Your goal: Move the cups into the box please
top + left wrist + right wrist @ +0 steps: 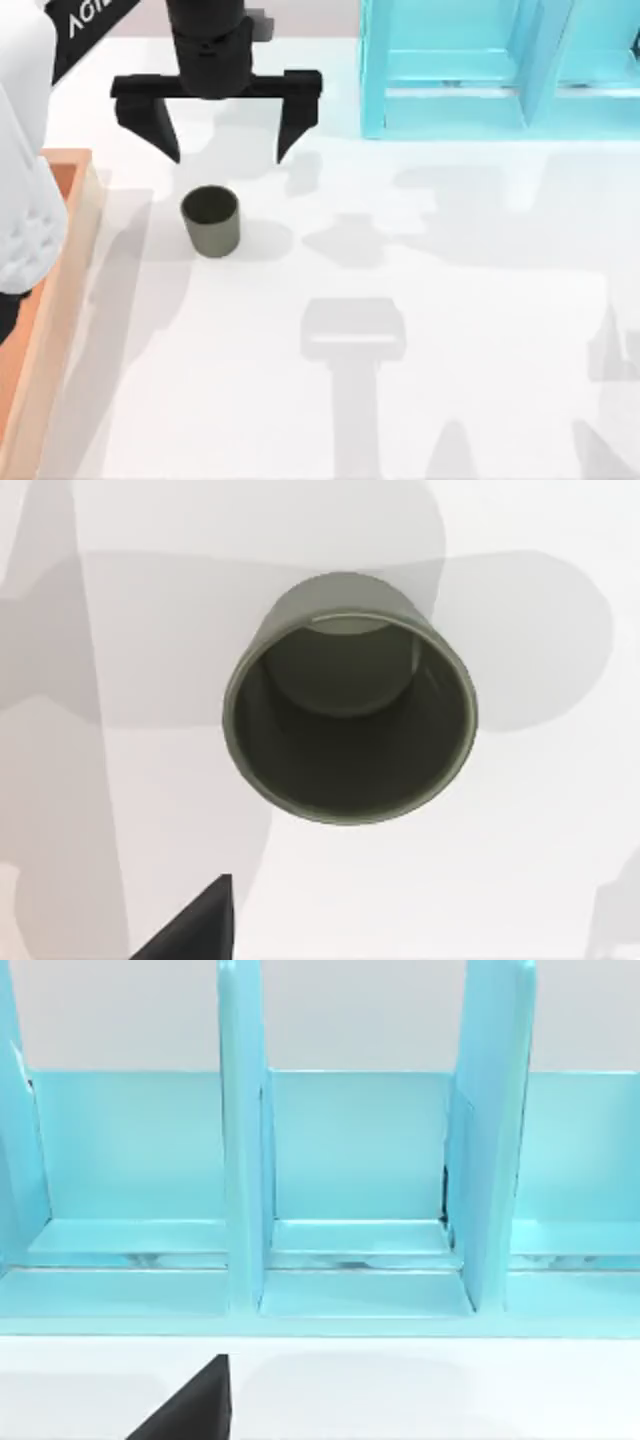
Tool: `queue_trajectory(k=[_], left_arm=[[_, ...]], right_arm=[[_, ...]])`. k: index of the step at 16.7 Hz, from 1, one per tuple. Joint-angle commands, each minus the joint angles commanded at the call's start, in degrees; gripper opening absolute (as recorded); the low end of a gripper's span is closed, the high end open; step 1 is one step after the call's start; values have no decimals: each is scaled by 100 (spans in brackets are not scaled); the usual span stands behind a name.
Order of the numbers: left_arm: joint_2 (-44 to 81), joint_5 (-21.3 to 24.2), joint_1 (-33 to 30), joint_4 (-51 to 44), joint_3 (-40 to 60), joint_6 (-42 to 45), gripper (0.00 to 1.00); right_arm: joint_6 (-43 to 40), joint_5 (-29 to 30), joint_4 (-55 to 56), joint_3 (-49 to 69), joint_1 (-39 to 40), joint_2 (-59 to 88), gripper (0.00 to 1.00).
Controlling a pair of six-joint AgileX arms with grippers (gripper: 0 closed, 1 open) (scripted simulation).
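Olive-grey cup on table, left gripper spread wide above it

Olive-grey cup [211, 220] stands upright on the white table [450, 330], mouth up, nothing inside. It sits toward the table's left side, near the box [62, 255] but apart from it, a strip of bare table between them. Box shows as an orange-brown floor with a thick light wooden rim running along the left edge of the top view; a white arm segment covers part of it.

Left gripper [227, 150] hangs at the far side of the cup, black fingers [158, 125] splayed wide and released, holding nothing. Cup lies just nearer than the gap between the fingertips, not touching either one. Left wrist view looks almost straight down into the cup [350, 715]: round rim whole, dark inner wall, paler bottom, with one black finger tip [195, 925] at the frame edge, clear of the cup.

Turquoise shelf unit [500, 70] stands at the far right of the table, well apart from the cup. Right wrist view faces that shelf unit [350, 1160], its upright dividers and open compartments, with one black finger [190, 1405] of the right gripper in the corner; cannot tell whether that gripper is spread or closed.
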Motion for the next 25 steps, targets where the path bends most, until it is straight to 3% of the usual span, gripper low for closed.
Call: queue_trajectory(k=[6, 14, 20, 25], left_arm=[[-15, 1, 17, 91, -111, 12, 100], [-55, -1, 17, 2061, -2117, 17, 100], [-54, -1, 16, 2320, -2374, 16, 100], [-54, -1, 16, 2320, -2374, 16, 62]], right_arm=[[0, 0, 0, 0, 0, 0, 100], [0, 0, 0, 0, 0, 0, 100], [0, 0, 0, 0, 0, 0, 100], [0, 0, 0, 0, 0, 0, 100]])
